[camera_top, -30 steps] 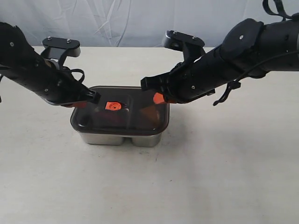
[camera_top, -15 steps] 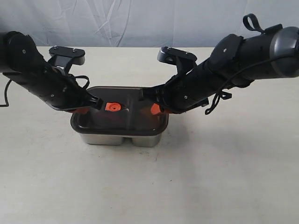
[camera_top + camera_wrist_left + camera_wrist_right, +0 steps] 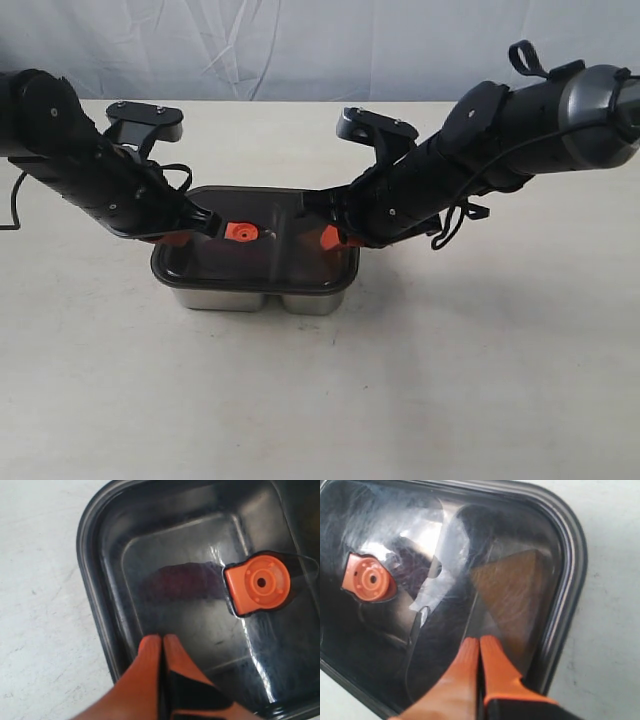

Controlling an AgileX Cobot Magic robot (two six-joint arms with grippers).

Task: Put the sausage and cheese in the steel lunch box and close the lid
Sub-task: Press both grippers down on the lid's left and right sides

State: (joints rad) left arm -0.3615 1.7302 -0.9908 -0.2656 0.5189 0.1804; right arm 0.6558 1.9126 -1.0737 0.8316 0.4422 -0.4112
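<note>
The steel lunch box stands mid-table with the dark tinted lid lying on top; its orange valve sits at the centre. Through the lid the sausage shows as a dim red shape beside the valve. The cheese shows as a brownish wedge under the lid's other half. My left gripper is shut, its tips on the lid near the left rim. My right gripper is shut too, its tips on the lid near the right rim. Neither holds anything.
Both black arms lean in over the box from the left and the right. The pale table stretches all round it. A light cloth backdrop hangs behind the table's far edge.
Both arms have come lower and closer onto the lid, the right one most. The lid and the box stay where they were.
</note>
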